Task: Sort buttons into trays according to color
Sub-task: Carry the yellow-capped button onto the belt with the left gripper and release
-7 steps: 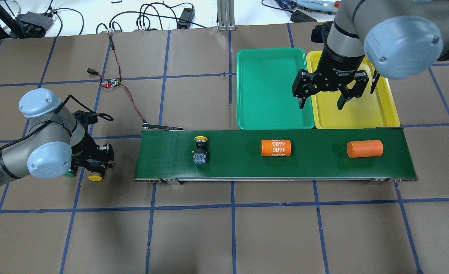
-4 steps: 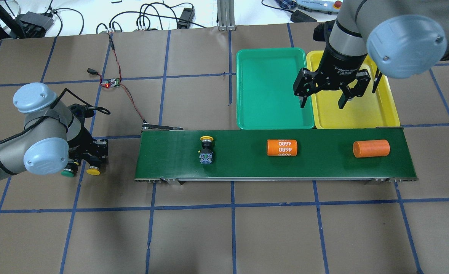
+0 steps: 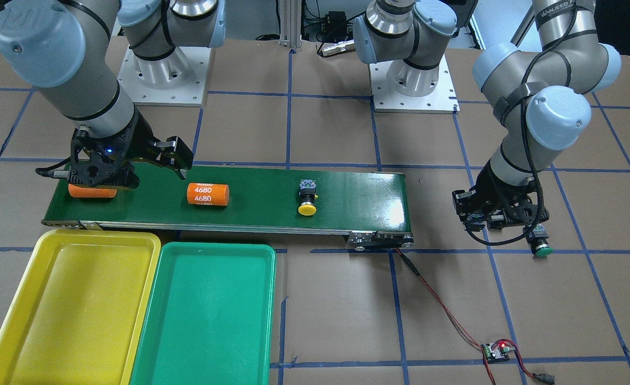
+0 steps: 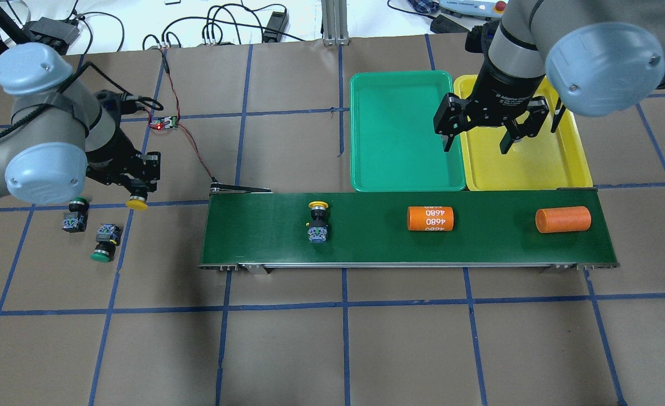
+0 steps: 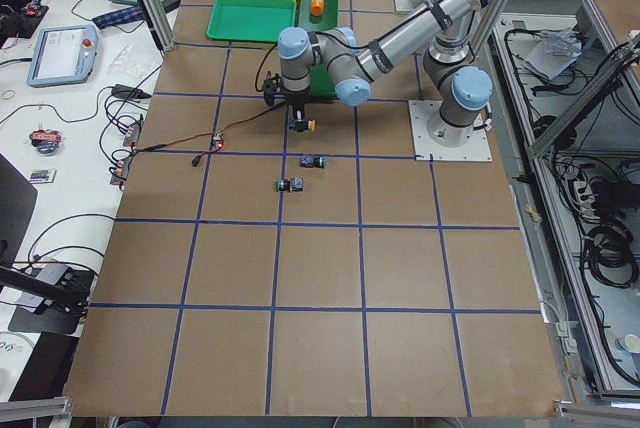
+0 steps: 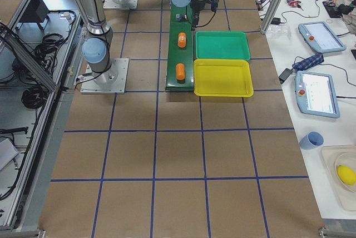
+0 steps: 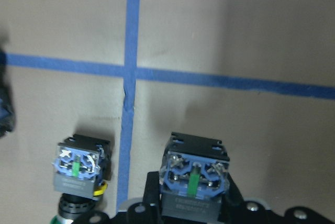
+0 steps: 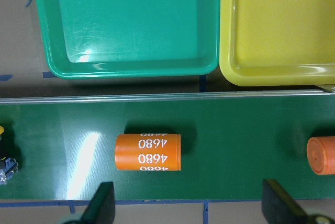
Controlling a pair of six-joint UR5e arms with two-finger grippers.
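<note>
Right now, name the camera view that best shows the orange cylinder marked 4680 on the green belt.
Right wrist-mounted: the orange cylinder marked 4680 appears close and large, print legible. Overhead and front-facing show it smaller; side views tiny; left wrist misses it.

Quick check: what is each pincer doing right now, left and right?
Left pincer: closed, holding a yellow-capped button clear of the table.
Right pincer: open, holding nothing.
</note>
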